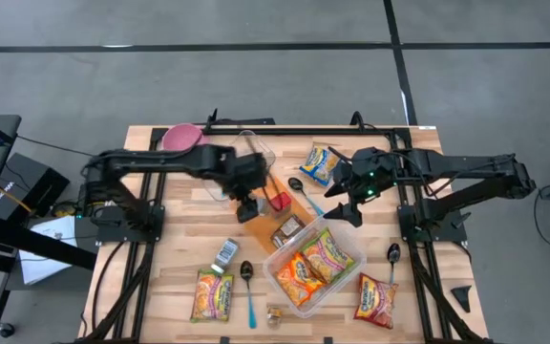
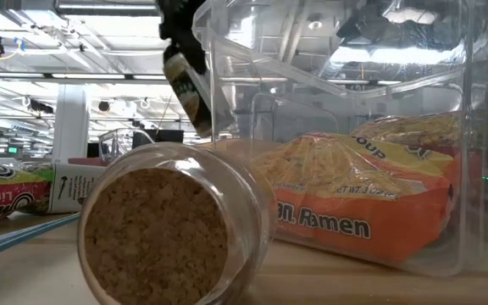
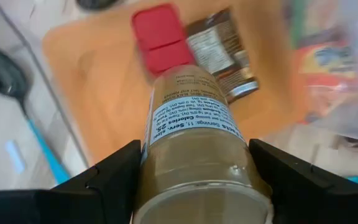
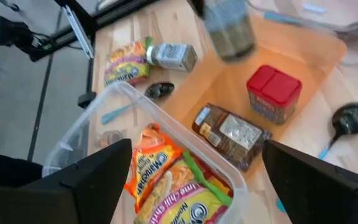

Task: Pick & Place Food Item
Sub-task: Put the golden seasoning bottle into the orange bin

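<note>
- Two arms reach in over my wooden table, the left from the left side and the right from the right.
- I see the clear plastic bin near the front centre, with two ramen packets lying inside it.
- Just behind the bin, an orange cutting board carries a red-lidded jar and a brown foil packet lying flat.
- My left gripper hangs above that board, clenched on a spice jar with a white nutrition label; the jar is off the surface, tilted in the low view.
- My right gripper hovers beside the bin's rear edge, fingers spread wide and gripping nothing.
- More ramen packets lie loose: one at the back, one front left, one front right.
- Smallest, a cork-stoppered glass jar lies on its side at the front edge.
</note>
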Tool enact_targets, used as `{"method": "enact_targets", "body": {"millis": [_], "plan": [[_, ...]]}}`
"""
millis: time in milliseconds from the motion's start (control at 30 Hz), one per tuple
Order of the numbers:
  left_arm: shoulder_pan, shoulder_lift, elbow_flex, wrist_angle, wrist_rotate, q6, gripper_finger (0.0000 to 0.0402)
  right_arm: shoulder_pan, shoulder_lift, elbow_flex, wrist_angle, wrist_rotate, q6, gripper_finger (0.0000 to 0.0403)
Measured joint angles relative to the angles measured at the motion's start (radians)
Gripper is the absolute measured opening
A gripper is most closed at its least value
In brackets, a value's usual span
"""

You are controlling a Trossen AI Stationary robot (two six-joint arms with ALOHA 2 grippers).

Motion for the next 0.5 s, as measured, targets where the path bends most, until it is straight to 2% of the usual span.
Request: {"method": "enact_targets", "body": {"millis": [233, 500], "plan": [[0.061, 0.178, 0.196, -0.211, 0.060, 0.001, 0.0263, 0.000, -0.006, 0.000, -0.013, 0.000, -0.002, 0.0356], [0.073, 0.286, 0.215, -0.289, 0.090, 0.001, 0.0263, 0.001, -0.006, 0.000, -0.042, 0.002, -0.003, 0.0356]]}}
